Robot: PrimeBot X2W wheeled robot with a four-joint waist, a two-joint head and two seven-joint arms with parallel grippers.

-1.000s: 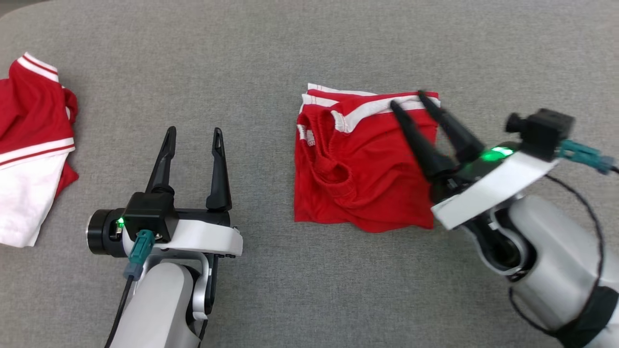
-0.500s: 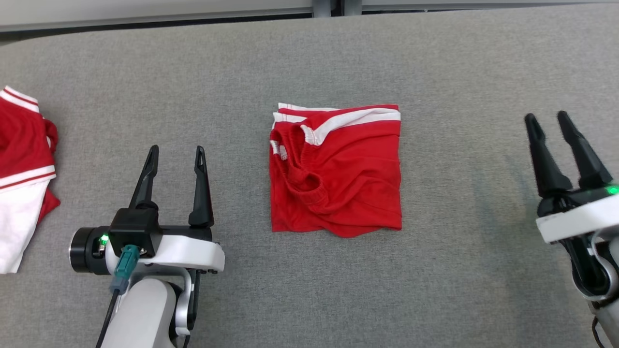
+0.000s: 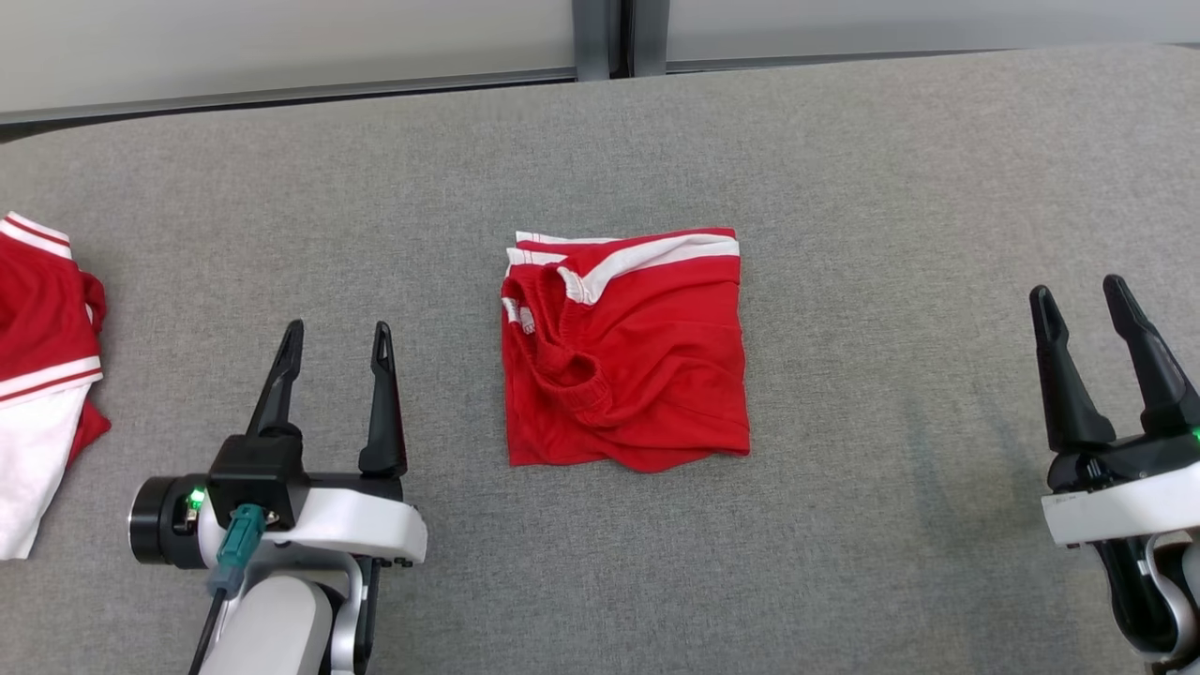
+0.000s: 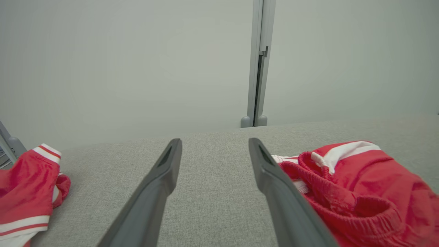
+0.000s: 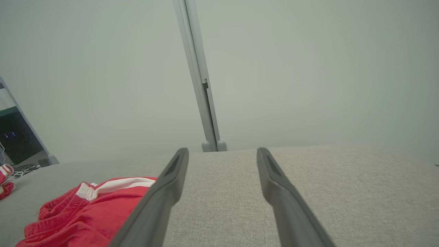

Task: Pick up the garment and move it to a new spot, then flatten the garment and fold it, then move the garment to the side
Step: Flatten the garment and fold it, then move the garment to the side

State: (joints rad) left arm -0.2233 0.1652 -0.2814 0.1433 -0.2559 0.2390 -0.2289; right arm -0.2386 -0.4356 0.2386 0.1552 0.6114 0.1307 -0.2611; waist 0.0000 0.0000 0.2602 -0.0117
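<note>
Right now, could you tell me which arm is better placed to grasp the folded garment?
Probably the left. The left claw stands open nearer the folded red garment, which lies just beside its finger in the left wrist view. The right claw, also open, sits farther off.

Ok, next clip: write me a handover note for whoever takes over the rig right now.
Left gripper: open, empty, left of the garment, not touching it.
Right gripper: open, empty, far to the right, clear of it.
Garment: red, folded into a rough square, lying in the middle of the table.
Second garment: crumpled at the table's left edge.
Done: the fold looks finished, if rumpled.
Left: probably the move to the side, unless this spot already counts.
</note>
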